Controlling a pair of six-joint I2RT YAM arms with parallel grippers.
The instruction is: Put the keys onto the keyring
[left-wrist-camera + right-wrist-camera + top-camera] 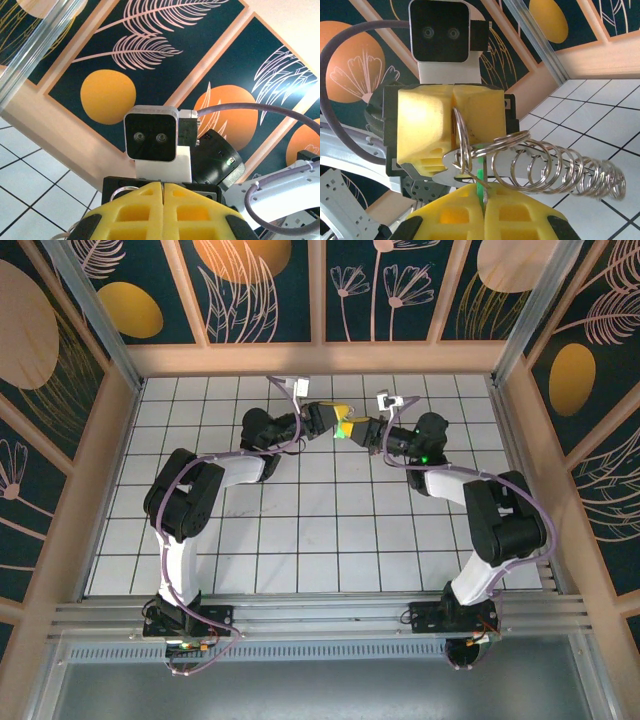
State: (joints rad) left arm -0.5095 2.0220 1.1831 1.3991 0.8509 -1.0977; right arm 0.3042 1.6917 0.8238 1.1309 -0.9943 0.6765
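Enclosure: dark teal wall panels (pixel 260 290) painted with orange discs and pale leaf outlines, wooden framing. Floor is a white tiled table (pixel 250 540) with black grid lines.

Landmark: the keyring (pixel 555 165), held in the air over the far middle of the table.

- In the right wrist view the keyring reads as a run of thin grey wire loops, one behind the next like a stretched spring. It trails out to the right of the grip point.
- Left gripper (pixel 335 420) is at the keyring's near-side end. Its yellow foam pads (pixel 427 125) are pressed together, with one loop pinched in the seam between them.
- Right gripper (pixel 368 428) faces the left gripper head-on, just below the keyring in its own wrist view. Its pads are closed flat against each other.
- Key (pixel 479 176): a sliver of bright green head sticks up from the seam of the right gripper's pads, clamped there. It sits directly under the keyring's first loops and is touching or nearly touching them.
- A flat silver piece lies across the gap at the foot of those loops. Cannot tell whether it is the key's blade.
- Left wrist view: own pads together, and a bit of wire loop shows just left of them.
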